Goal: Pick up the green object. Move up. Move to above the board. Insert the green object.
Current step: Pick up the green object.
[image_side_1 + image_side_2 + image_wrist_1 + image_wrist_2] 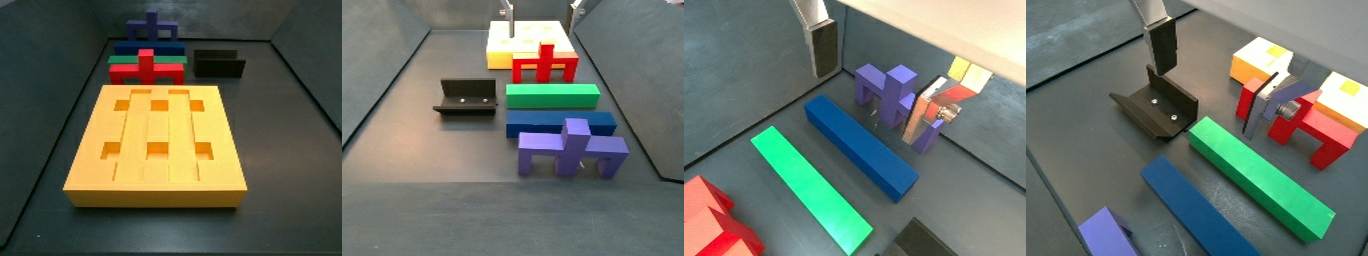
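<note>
The green object [553, 96] lies flat on the floor between the red cross-shaped block [544, 64] and the blue bar [560, 123], beside the fixture [466, 98]. It looks rigid, light and smooth; a mid-length grasp across its width suits best. The gripper [1158, 40] hangs empty above it, two fingers [823, 48] visible; it is fully open.

Claw [1160, 45] high above the floor, two silver fingers [822, 48] visible
</note>
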Controlling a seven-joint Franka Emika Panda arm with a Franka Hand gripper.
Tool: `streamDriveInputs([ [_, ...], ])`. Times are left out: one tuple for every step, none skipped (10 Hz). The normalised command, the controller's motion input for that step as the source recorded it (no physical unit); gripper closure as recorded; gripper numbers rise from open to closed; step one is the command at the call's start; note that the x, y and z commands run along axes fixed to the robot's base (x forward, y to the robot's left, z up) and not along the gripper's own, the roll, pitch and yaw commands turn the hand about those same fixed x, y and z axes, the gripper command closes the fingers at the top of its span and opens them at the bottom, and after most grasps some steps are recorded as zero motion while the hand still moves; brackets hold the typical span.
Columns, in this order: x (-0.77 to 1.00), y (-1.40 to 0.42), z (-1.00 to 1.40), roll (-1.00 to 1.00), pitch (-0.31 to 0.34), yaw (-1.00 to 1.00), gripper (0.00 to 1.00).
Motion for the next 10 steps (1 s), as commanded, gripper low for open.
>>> streamDriveInputs([
  [0.0,0.0,0.0,-0.01,0.0,0.0,0.0],
  [-0.09,-0.01,0.0,0.0,-0.083,-0.13,0.0],
  [-0.15,-0.19,-0.14,-0.01,-0.136,-0.58,0.0],
  [0.0,-0.03,-0.3,-0.12,-0.139,-0.97,0.0],
  [-0.03,-0.03,-0.35,-0.11,-0.199,-0.99,0.0],
  [-0.03,-0.04,-0.35,-0.1,-0.196,-1.0,0.0],
  [-0.04,-0.05,-0.35,-0.11,-0.233,-0.99,0.0],
  [-0.02,-0.05,-0.34,-0.1,-0.211,-0.99,0.0],
  [0.01,0.0,-0.2,-0.09,-0.124,-0.59,0.0],
  [0.0,0.0,-0.21,0.0,-0.004,-0.09,0.0],
])
